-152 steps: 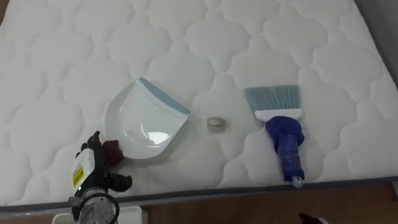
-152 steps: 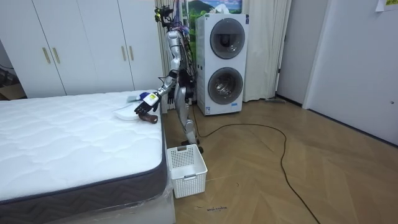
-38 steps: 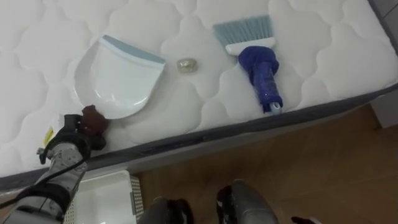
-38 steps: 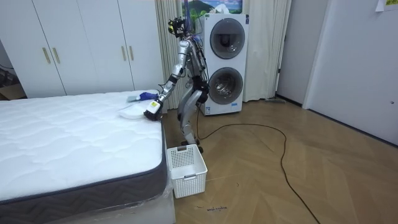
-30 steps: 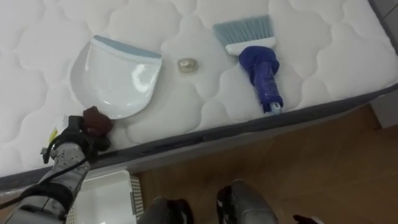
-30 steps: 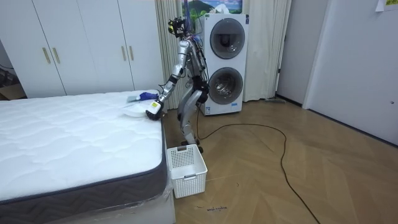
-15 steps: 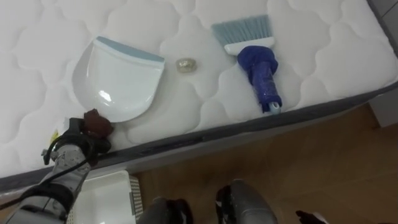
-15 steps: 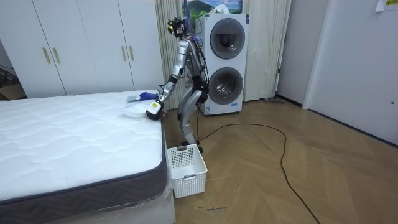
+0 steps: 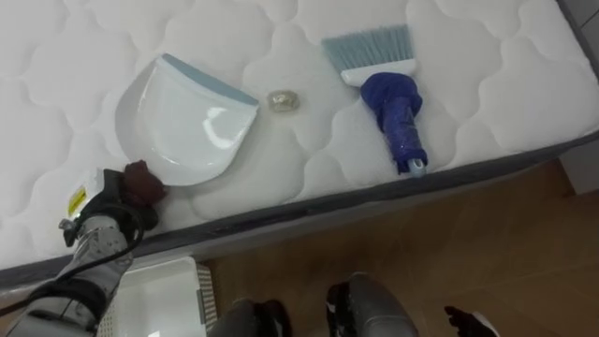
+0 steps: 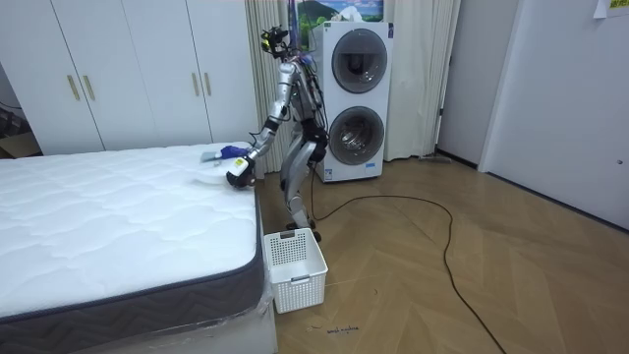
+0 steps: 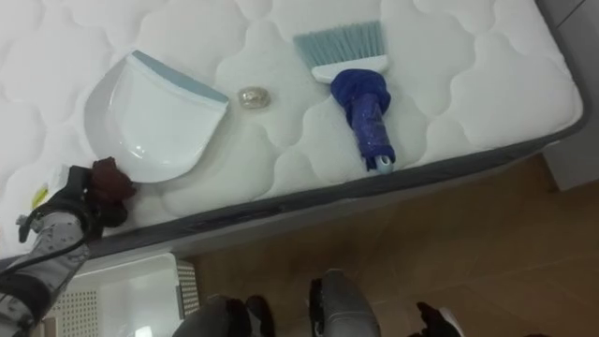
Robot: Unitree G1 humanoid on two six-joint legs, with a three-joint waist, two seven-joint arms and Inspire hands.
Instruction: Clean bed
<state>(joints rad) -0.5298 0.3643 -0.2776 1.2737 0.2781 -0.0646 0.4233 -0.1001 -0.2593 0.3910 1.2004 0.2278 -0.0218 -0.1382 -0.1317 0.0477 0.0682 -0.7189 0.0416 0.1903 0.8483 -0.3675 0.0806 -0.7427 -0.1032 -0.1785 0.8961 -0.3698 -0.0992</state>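
A white dustpan [image 9: 187,122] with a pale blue lip lies on the quilted mattress [image 9: 496,103] near its edge. My left hand [image 9: 101,213] is shut on its dark red handle [image 9: 140,182]. A small crumpled scrap [image 9: 283,101] sits just right of the dustpan's lip. Further right lies a brush [image 9: 398,112] with a blue handle and pale blue bristles, handle towards the bed's edge. In the room view I stand at the bed's corner, bent forward, left hand [image 10: 239,175] down on the mattress. My right hand [image 9: 465,321] hangs low above the floor.
A white slatted basket [image 9: 154,300] stands on the wooden floor below the bed's edge, under my left arm, also in the room view as the basket [image 10: 293,267]. Stacked washing machines [image 10: 354,98] are behind me; wardrobes [image 10: 128,74] line the far wall.
The dustpan has slid and turned a little to the right, its lip now closer to the scrap. My left hand keeps its hold on the handle; brush and scrap stay put.
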